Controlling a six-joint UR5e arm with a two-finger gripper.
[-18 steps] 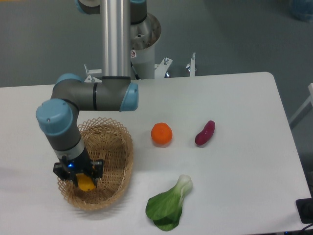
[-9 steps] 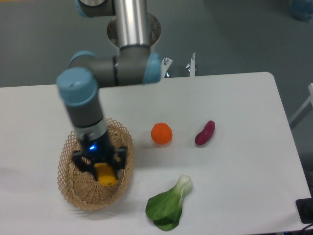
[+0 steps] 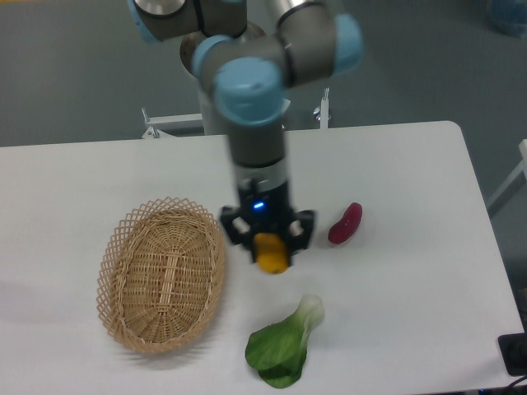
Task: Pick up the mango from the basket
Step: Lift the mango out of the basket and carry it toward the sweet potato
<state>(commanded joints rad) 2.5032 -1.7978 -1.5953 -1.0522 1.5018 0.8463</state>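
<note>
Right of woven oval basket | gripper clamped on smooth yellow-orange mango

Black two-finger gripper clamps yellow-orange oblong mango above white table, right of oval tan wicker basket.

On my white worktop I see a dark purple-red oblong vegetable lying toward the right. Nearer the front edge lies a leafy green bok choy, its pale stem end pointing up toward the vegetable, well apart from it.
</note>
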